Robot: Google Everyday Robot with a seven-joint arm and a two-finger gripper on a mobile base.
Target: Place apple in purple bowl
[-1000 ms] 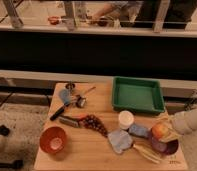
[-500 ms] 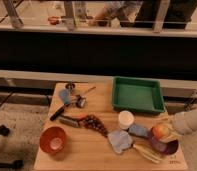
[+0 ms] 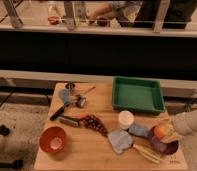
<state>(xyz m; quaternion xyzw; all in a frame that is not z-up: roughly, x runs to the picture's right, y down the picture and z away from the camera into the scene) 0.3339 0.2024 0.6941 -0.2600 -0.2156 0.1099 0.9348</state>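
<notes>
Little has been shifted since the earlier frames: the small round yellow-orange apple (image 3: 162, 131) with a reddish blush has been carried only slightly further in over the round dark purple bowl (image 3: 166, 149) with its glossy inside. The claw (image 3: 168, 133), at the end of the pale arm reaching in from the right edge, is closed about the apple. The fruit is held just over the bowl, which lies directly beneath the claw; whether it already touches the bowl's inside cannot be told. For this step, the apple is best lowered well inside the rim before the claw is opened, so that it is not bounced out onto the light wooden tabletop (image 3: 92, 150). The white cylindrical cup (image 3: 125, 119), near the claw on the camera's left, should be left undisturbed.
</notes>
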